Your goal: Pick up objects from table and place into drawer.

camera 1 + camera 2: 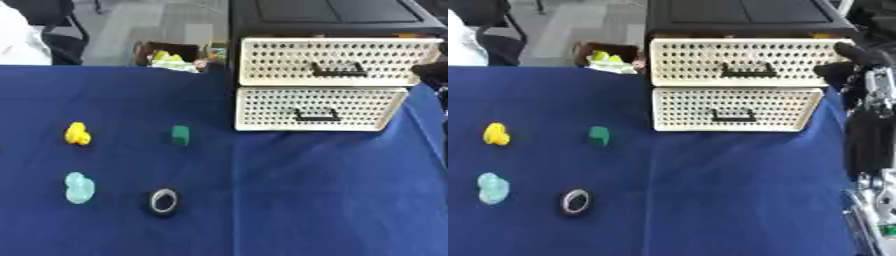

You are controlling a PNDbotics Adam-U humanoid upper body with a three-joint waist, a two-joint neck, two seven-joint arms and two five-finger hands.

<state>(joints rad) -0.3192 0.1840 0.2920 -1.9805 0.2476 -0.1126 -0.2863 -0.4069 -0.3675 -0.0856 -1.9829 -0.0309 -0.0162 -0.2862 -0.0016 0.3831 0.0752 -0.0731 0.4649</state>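
Note:
Four small things lie on the left of the blue table (315, 190): a yellow lump (77, 134), a green block (179, 135), a pale teal lump (79, 188) and a black ring (163, 201). At the back stands a black cabinet (324, 12) with two white perforated drawers, the upper drawer (337, 61) above the lower drawer (319, 108), each with a black handle. My right hand (852, 56) hangs beside the upper drawer's right end, its arm running down the right edge. It is far from the small things. My left hand does not show.
Behind the table's far edge sits a box (175, 56) with yellow-green contents. A black chair (52, 22) stands at the back left. A fold in the cloth slants close to the drawers. Bare blue cloth spreads in front of the cabinet.

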